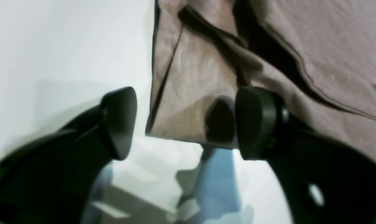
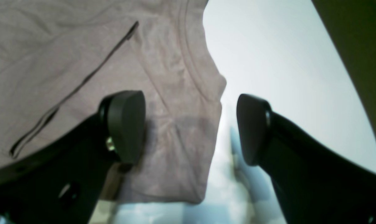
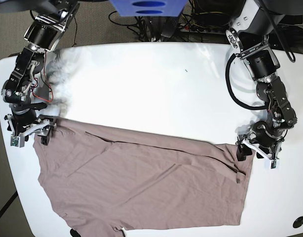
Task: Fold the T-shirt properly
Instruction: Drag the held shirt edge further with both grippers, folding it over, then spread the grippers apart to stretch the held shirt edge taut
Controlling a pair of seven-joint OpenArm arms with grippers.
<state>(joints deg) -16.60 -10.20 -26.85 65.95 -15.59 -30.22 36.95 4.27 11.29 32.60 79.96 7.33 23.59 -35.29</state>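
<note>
Base view shows a big white bench with rounded corners [image 3: 156, 89], and it is the largest thing here. On its near half lies the plain dusty mauve-brown short-sleeved T-shirt of thin, wrinkly knit cloth [image 3: 141, 182]. It is spread out mostly flat, with soft creases running across it (one long dark crease shows well in the right wrist view). Its top edge slants from the far left corner down toward the right.

Next come the two black robot arms, one at each side of the bench. The left pincer [image 3: 256, 152] sits at the shirt's corner on the right side of the base view. In the left wrist view, the left pincer [image 1: 184, 124] is spread wide. One fingertip [image 1: 256, 123] is over the cloth and the other is over the bare bench, so the shirt's folded edge [image 1: 188, 102] lies between them. Nothing is pinched.

The right pincer [image 3: 30, 133] is at the shirt's other top corner. In the right wrist view, the right pincer [image 2: 191, 127] is spread wide too, with the shirt's hemmed edge [image 2: 181, 124] between its tips. It pinches nothing.
</note>
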